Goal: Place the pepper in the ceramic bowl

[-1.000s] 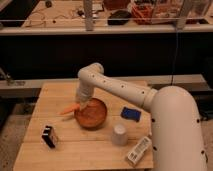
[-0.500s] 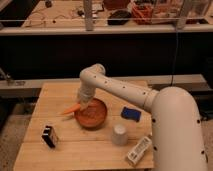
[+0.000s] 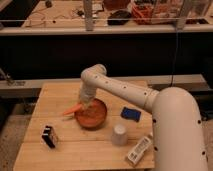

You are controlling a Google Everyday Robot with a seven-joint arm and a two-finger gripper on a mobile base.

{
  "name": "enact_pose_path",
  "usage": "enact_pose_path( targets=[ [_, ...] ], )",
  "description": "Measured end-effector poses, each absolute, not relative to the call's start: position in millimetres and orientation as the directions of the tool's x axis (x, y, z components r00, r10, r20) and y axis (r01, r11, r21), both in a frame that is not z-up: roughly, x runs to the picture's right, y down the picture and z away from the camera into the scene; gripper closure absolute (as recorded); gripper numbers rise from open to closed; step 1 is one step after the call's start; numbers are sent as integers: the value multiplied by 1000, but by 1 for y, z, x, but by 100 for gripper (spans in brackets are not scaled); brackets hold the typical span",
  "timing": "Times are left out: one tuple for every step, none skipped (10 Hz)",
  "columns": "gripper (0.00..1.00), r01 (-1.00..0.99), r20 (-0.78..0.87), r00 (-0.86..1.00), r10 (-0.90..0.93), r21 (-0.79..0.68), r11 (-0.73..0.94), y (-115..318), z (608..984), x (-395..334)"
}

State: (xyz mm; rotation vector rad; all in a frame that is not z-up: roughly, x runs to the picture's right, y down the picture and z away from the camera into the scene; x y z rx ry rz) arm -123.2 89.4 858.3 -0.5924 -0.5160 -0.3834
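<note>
The jaws are closed on the pepper, and the gripper (image 3: 86,104) sits at the ceramic bowl's (image 3: 91,114) left rim above the tabletop (image 3: 75,145), the pepper (image 3: 72,108) projecting leftward from it, long axis near-level.

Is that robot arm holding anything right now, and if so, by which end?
The gripper holds the pepper by its thicker end, over the ceramic bowl's left rim.

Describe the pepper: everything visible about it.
The pepper is small, slim and orange, tapering to a point at its left end. It lies nearly level, tilted slightly, with its right end at the left rim of the ceramic bowl and the rest sticking out over the wooden table. The end effector is at its right end, directly above the bowl's rim.
</note>
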Motion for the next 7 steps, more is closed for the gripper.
enact_pose_path(
  targets=[
    [96,480,559,806,-193,-427,766,89,858,-123],
    [96,479,558,807,-192,-431,765,90,859,-121],
    [96,479,558,808,-190,-432,764,90,859,-121],
    [96,478,557,808,-190,-434,763,90,859,-120],
    [96,479,557,808,-190,-435,763,90,859,-120],
    [92,479,557,809,-189,-437,761,91,860,-119],
    [89,479,557,809,-188,-440,760,91,860,-119]
  ],
)
